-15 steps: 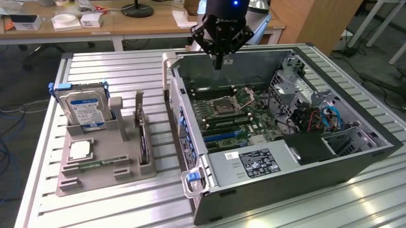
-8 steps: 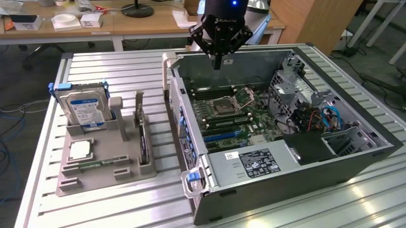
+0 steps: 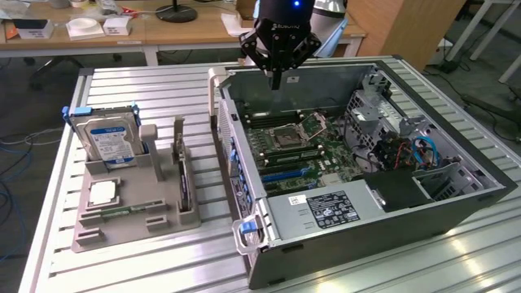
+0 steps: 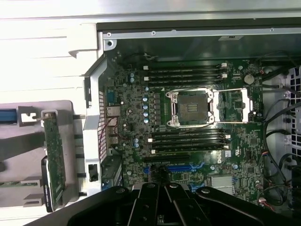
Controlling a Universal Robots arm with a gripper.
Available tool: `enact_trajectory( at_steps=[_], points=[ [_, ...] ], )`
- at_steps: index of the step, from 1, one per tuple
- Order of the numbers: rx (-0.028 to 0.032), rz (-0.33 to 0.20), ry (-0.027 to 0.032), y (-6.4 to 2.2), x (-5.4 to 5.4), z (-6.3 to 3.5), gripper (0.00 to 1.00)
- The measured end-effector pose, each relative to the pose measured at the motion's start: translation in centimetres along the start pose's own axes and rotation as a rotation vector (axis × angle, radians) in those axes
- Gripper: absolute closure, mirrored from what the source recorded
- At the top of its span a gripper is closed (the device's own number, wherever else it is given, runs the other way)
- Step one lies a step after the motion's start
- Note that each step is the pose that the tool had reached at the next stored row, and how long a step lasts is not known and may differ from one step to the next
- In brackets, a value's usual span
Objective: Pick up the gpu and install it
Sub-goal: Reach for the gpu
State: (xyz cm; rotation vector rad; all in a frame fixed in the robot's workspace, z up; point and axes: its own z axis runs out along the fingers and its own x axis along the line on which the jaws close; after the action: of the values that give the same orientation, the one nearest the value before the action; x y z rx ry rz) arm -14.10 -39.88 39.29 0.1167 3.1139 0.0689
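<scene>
— Slatted metal table (image 3: 146, 85), office desks behind. What sits on it?
— An open PC case (image 3: 391, 220), its motherboard (image 3: 301, 143) exposed. On the exterior view's left stands a grey holder (image 3: 122, 229) with a blue-labelled drive (image 3: 110, 140).
— Where is the gpu?
— The gpu (image 3: 183, 177) stands edge-on in the holder, near the case. The wrist view adds its green board (image 4: 54, 160) from above, plus the bare CPU socket (image 4: 192, 107).
— And the claw?
— The gripper (image 3: 277, 82) hangs over the case's far end, well apart from the gpu, clenched on nothing. In the wrist view its black fingers (image 4: 181, 207) press together above a blue slot (image 4: 183, 167).
</scene>
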Motion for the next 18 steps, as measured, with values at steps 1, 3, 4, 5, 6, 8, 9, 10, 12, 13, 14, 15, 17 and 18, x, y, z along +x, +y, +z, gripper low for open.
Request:
enact_trajectory(
  at_steps=[1, 3, 4, 5, 6, 8, 9, 10, 12, 13, 14, 15, 17, 18],
  points=[
    [0.0001, 0.000, 0.0000, -0.01, 0.06, 0.00, 0.90],
    [0.0001, 0.000, 0.0001, -0.01, 0.13, 0.00, 0.90],
    [0.0000, 0.000, 0.0001, -0.01, 0.16, 0.00, 0.90],
    [0.0001, 0.000, 0.0001, -0.02, 0.20, 0.00, 0.90],
    [0.0001, 0.000, 0.0001, -0.02, 0.23, -0.01, 0.90],
    [0.0001, 0.000, 0.0001, -0.02, 0.30, -0.01, 0.90],
    [0.0001, 0.000, 0.0001, -0.03, 0.33, -0.01, 0.90],
    [0.0001, 0.000, 0.0001, -0.03, 0.37, -0.01, 0.90],
    [0.0001, 0.000, 0.0001, -0.03, 0.45, -0.01, 0.90],
    [0.0001, 0.000, 0.0001, -0.04, 0.49, -0.01, 0.90],
    [0.0000, 0.000, 0.0001, -0.04, 0.54, -0.01, 0.90],
    [0.0001, 0.000, 0.0001, -0.04, 0.58, -0.01, 0.90],
    [0.0001, 0.000, 0.0001, -0.05, 0.67, -0.01, 0.90],
    [0.0000, 0.000, 0.0001, -0.06, 0.71, -0.01, 0.90]
  ],
)
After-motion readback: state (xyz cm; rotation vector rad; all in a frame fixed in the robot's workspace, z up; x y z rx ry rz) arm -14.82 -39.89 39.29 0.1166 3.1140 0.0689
